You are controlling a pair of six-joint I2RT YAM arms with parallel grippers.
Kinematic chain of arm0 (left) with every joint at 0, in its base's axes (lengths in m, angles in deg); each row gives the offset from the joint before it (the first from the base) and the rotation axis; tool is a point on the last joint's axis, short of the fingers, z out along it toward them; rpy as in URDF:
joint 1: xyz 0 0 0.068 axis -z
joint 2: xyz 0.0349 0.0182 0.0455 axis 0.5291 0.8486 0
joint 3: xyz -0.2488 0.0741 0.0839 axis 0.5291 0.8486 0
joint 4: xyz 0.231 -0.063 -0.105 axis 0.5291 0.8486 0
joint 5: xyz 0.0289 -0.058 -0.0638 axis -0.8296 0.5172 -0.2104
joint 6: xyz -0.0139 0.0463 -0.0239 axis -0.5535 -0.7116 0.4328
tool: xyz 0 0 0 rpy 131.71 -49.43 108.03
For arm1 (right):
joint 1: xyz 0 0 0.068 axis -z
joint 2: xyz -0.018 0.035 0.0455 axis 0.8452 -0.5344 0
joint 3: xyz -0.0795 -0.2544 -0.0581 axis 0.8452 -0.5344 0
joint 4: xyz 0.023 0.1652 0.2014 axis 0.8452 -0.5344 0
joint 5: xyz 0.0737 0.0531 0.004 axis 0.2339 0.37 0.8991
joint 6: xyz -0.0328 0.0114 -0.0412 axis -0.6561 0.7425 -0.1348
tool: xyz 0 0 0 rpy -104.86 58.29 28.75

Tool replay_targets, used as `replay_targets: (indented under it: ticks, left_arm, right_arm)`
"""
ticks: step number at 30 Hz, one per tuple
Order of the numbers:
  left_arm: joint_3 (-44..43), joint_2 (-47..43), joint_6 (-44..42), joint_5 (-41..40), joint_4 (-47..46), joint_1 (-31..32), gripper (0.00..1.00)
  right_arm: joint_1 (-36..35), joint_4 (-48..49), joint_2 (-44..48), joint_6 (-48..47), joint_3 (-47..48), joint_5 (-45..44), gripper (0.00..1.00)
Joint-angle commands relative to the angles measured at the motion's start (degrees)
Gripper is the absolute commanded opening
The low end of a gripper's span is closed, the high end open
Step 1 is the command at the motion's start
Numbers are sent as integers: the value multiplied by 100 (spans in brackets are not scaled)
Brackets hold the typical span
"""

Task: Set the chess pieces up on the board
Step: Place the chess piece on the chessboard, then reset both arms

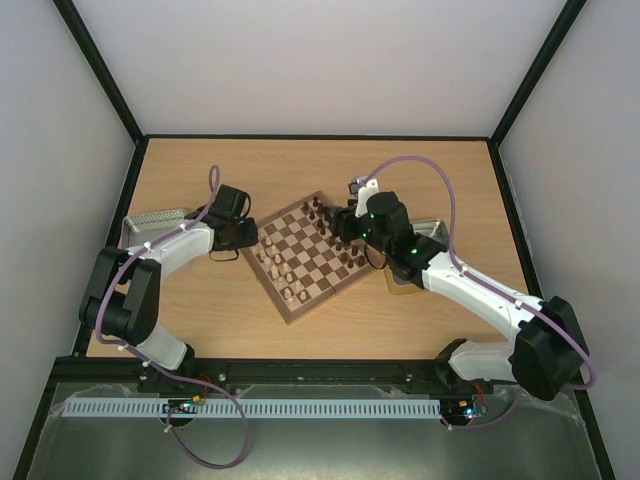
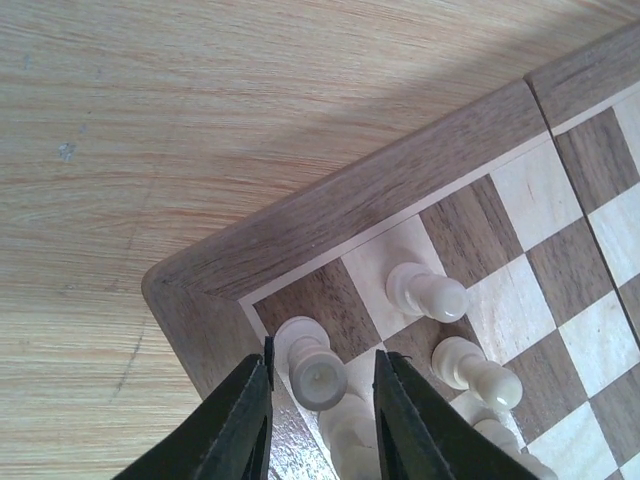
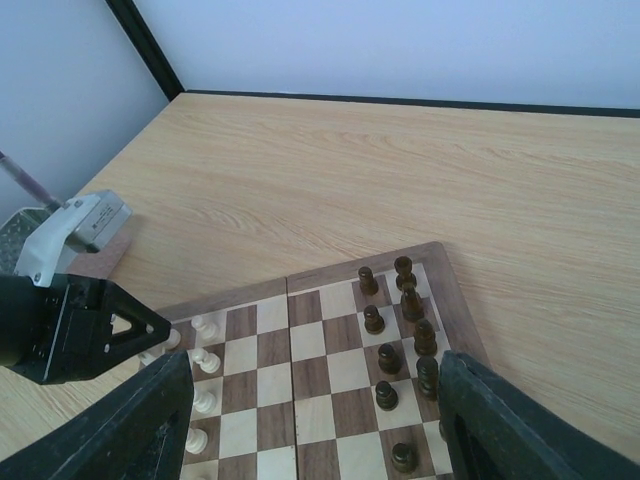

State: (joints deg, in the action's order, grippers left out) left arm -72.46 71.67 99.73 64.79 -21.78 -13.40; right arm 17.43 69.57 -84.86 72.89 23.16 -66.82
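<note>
Jaws on the left gripper (image 2: 322,372) are standing slightly parted either side of a cream piece (image 2: 316,375) on the corner square of the board (image 2: 330,215), not pinching it. The right gripper (image 3: 315,400) is hanging wide open, empty, at the board's right edge. Cream chess pieces (image 3: 205,400) are lining the wrist view's lower left and dark chessmen (image 3: 410,300) are crowding the board's right edge, so the setup is looking well along, with ragged ranks needing tidying. Metal tin (image 1: 437,228) is lying on the counter beside the board.

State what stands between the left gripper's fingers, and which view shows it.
One cream chess piece, inside the left gripper, near the board corner; left wrist view.
</note>
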Motion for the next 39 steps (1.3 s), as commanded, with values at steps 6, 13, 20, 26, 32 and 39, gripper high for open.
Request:
replay_targets:
  ticks: [6, 13, 20, 26, 32, 39]
  left_arm:
    - [-488, -360, -91, -131, 419, -89, 41]
    - [-863, -1442, 17, -320, 1123, -131, 59]
    - [-542, -3342, -8, -409, 1163, -153, 72]
    - [-8, -4934, -11, 12, 1069, -148, 81]
    - [25, -5724, 268, -247, 1643, -146, 100]
    - [-169, -6429, 257, -641, 2391, -141, 100]
  right_arm:
    - [-31, -476, -29, 339, 372, -275, 66]
    - [-27, -1546, 415, 1374, 821, -1684, 69]
    - [-24, -2616, 1474, 2144, 362, -2299, 71]
    - [-23, -3622, 2473, 2473, 15, -2445, 77]
    - [-20, -4783, 3089, 2366, 332, -2881, 98]
    - [-24, -5619, 3760, 2534, 736, -3376, 98]
